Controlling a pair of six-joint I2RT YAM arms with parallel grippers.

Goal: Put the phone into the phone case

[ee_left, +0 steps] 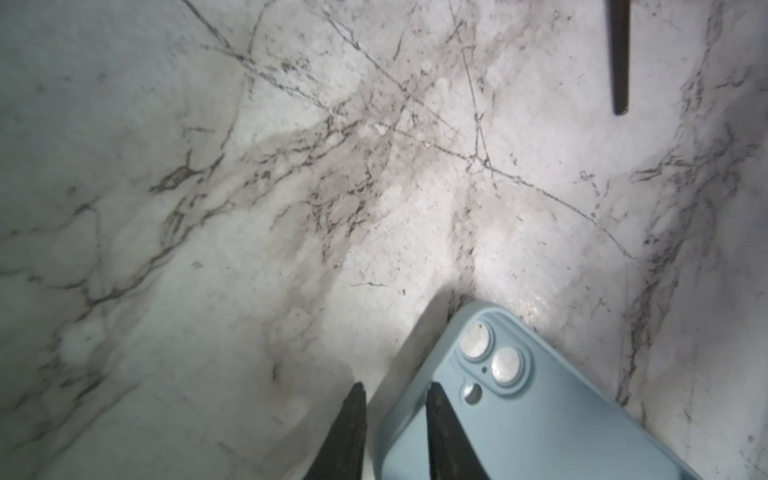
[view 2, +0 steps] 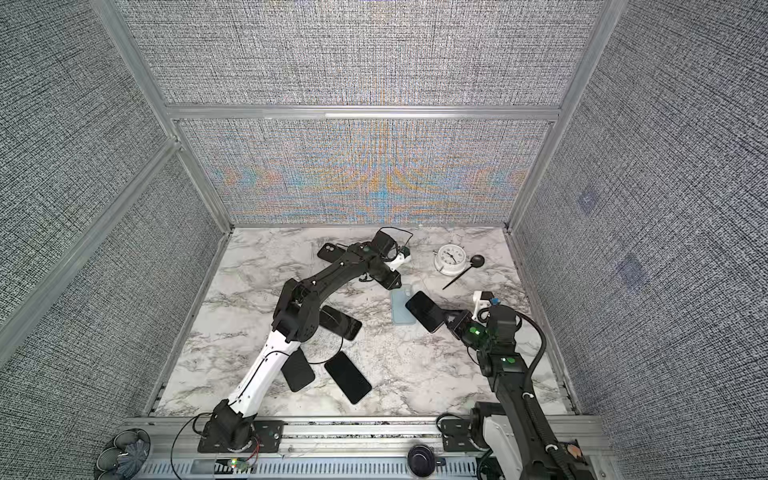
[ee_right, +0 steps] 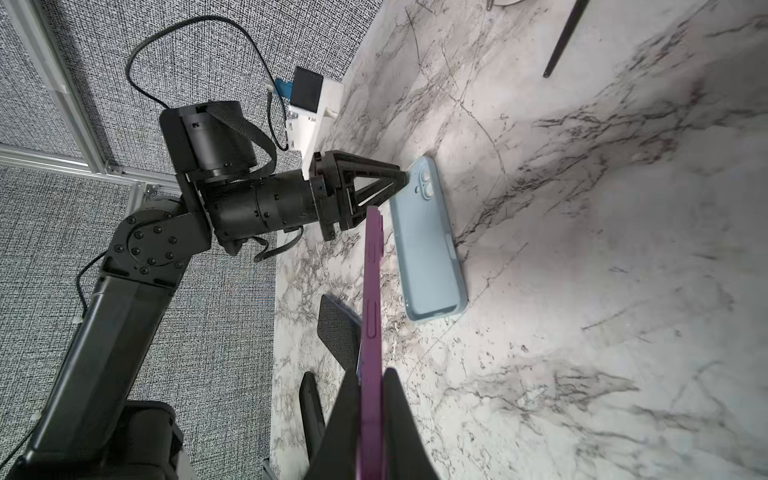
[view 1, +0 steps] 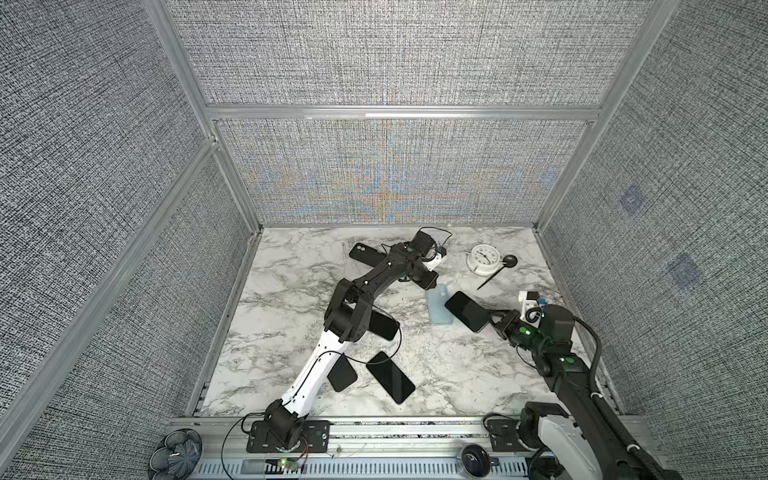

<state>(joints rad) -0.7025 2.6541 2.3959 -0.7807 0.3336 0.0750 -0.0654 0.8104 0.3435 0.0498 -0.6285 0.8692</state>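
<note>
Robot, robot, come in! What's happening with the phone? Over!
Right gripper shut on the phone, held tilted, not yet in the blue case. Left gripper astride the case's rim, camera end, grip unclear. One left finger inside, maybe in the way.

White clock (view 1: 482,258) far right on marble table (view 1: 291,291); black spoon (view 1: 510,261) just beside.

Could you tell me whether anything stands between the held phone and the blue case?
Almost nothing: the phone, in the right gripper, hangs beside the phone case. Only the left gripper straddles the case's rim at the camera corner, one finger lying over the case.
</note>
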